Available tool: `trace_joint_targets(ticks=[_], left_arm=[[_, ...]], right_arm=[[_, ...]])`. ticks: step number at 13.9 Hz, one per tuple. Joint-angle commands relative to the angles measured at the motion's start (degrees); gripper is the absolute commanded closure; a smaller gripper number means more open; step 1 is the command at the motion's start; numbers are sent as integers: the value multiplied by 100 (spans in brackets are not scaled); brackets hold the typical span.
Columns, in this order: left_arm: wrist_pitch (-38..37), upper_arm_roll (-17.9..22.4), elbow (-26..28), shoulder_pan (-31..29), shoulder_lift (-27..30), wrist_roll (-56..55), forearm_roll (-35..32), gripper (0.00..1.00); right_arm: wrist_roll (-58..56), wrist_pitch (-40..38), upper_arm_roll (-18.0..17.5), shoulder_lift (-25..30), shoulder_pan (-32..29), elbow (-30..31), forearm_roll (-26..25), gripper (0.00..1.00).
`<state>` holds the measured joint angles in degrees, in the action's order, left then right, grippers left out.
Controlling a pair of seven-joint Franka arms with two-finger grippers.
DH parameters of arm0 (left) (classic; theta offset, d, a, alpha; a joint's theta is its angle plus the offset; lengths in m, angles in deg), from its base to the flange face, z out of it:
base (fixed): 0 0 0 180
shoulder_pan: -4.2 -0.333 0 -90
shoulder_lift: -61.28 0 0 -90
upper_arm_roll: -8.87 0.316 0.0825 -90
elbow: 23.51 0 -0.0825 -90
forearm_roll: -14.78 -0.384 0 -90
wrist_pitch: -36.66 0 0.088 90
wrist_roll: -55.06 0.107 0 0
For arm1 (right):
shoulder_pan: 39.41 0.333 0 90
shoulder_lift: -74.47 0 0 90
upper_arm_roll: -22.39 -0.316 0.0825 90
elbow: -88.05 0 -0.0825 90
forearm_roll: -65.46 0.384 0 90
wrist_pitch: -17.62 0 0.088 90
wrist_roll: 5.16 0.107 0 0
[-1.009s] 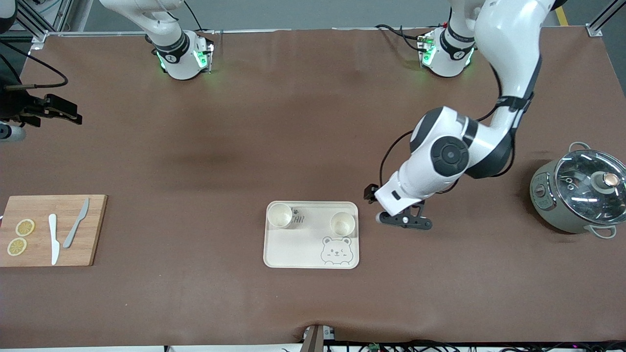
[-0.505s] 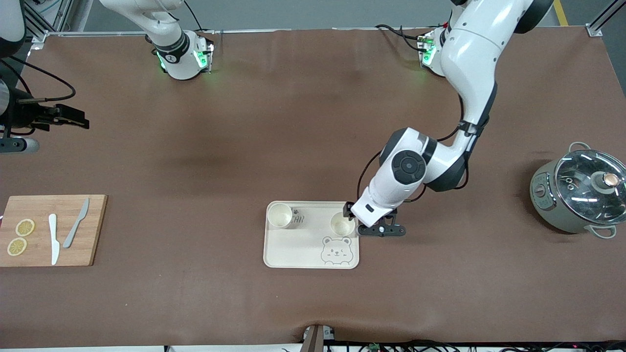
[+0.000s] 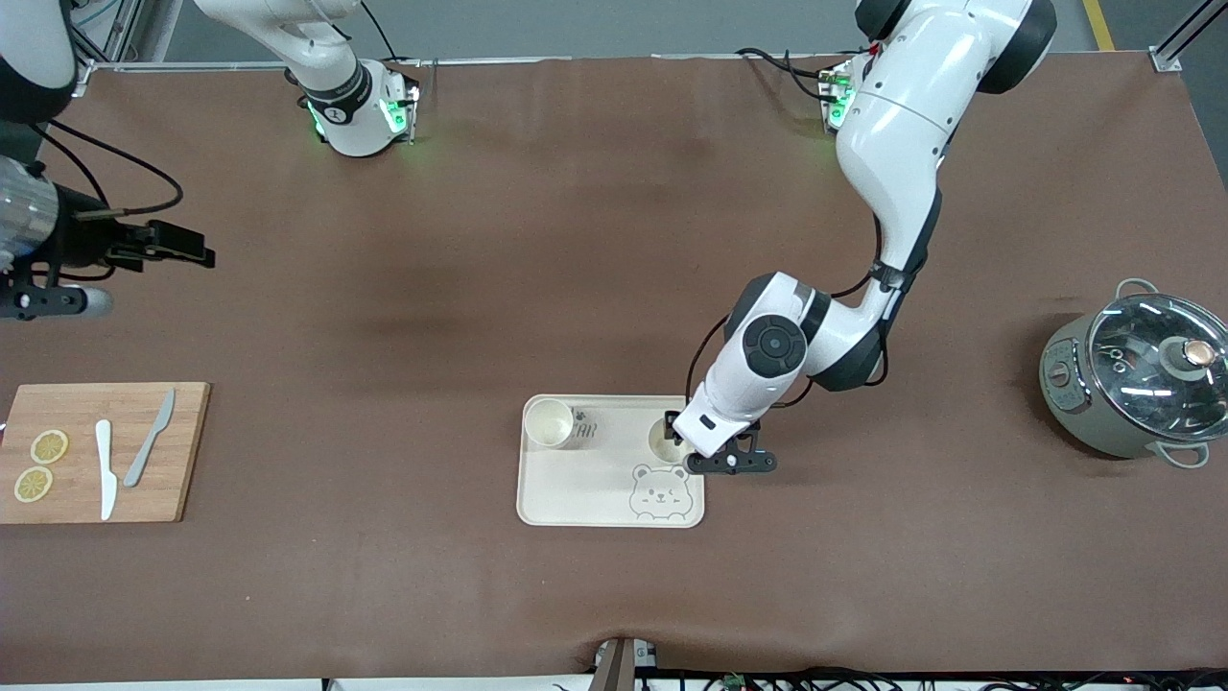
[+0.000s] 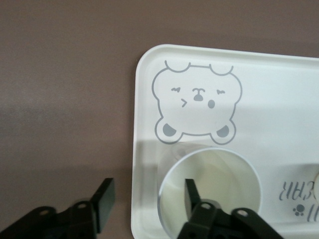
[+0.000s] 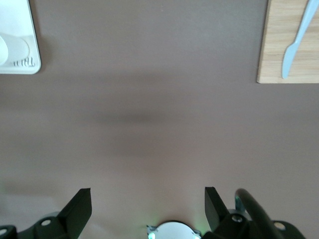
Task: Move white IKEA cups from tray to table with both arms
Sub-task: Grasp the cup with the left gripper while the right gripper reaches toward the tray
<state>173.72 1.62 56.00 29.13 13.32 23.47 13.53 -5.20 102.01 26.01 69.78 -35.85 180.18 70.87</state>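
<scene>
Now we see the left gripper [image 3: 693,451] has moved from beside the bear tray [image 3: 585,485] to over its edge toward the left arm's end. Its fingers [image 4: 189,191] are spread, one inside the white cup [image 4: 212,181] at the tray's two o'clock corner, one outside the tray wall. The second white cup [image 3: 549,423] sits unmoved at the ten o'clock corner. The right gripper [image 3: 177,248] has drifted inward over the bare counter [image 3: 480,240], at twelve o'clock of the cutting board [image 3: 182,480], fingers spread, holding nothing.

Smooth glossy tray [image 4: 299,89], matt brown table cover [image 3: 576,240]
</scene>
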Motion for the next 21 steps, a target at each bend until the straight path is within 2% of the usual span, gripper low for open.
trace_joint_targets(ticks=[1,3,7,11,14,16,18,21], left_arm=[[101,110,-182,144,-170,-136,-130,67],[101,153,-173,153,-170,-128,-130,99],[92,206,-173,188,-47,-84,-138,100],[-56,250,-138,-13,444,22,-156,100],[-644,224,-103,-329,927,135,-156,100],[-1048,206,-7,-584,1252,197,-139,100],[-1462,198,352,-926,1648,433,-139,100],[-1463,145,1292,-1629,2254,1004,-121,100]], right_arm=[[529,191,-2,-216,267,-108,108,0],[723,340,-2,-330,338,-143,310,0],[1109,744,-2,-550,601,-152,487,0],[1778,1342,-2,-857,1014,-161,496,0],[2243,1598,-2,-1156,1339,-239,461,0],[2848,1581,-2,-1585,1611,-747,452,0],[3228,1598,-2,-1973,1875,-1091,443,0],[3404,1694,-2,-2299,1973,-1347,452,0]])
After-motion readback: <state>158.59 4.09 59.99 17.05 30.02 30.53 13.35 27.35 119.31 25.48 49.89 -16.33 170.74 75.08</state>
